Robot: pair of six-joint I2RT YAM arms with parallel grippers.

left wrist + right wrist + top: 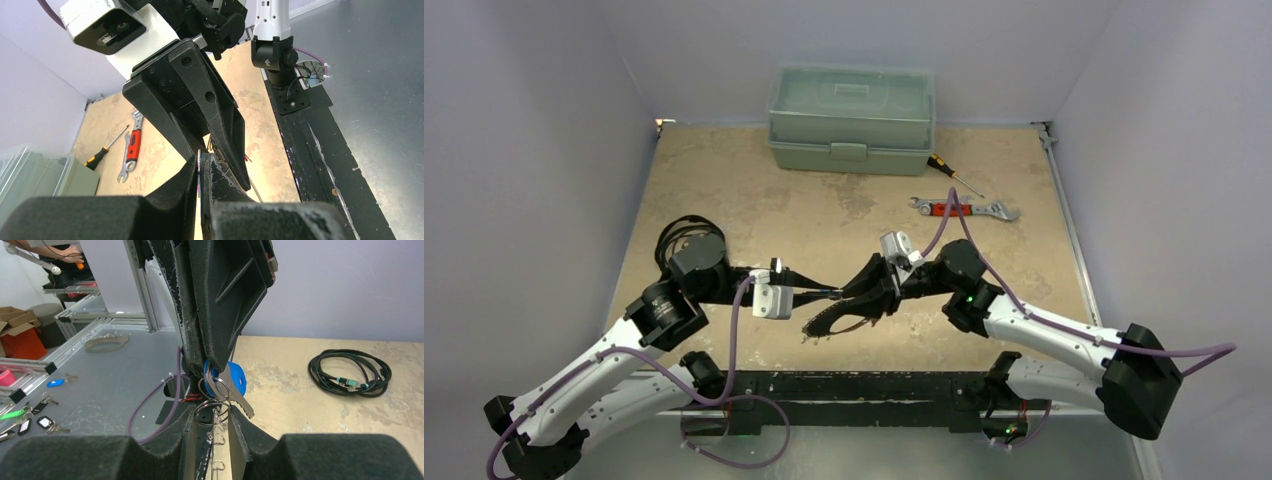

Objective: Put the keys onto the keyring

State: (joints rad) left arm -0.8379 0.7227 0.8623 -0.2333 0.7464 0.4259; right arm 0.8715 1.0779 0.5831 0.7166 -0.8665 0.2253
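Note blue-tagged silver key (229,387) pinched tight in left gripper (207,361) above table (824,210). See keyring (834,320), thin wire loop with tiny hooks, just below in right gripper (212,427), narrow gap; cannot tell if clamped.

Mid-desk is crowded: the left tool (829,293) and right tool (864,297) meet tip to tip, with a key (235,397) and wire ring (822,324) hanging between them. A cable coil (682,233) blocks the left. A box (851,120), screwdriver (952,175) and wrench (964,208) line the back. Bare desk (824,205) lies open between.
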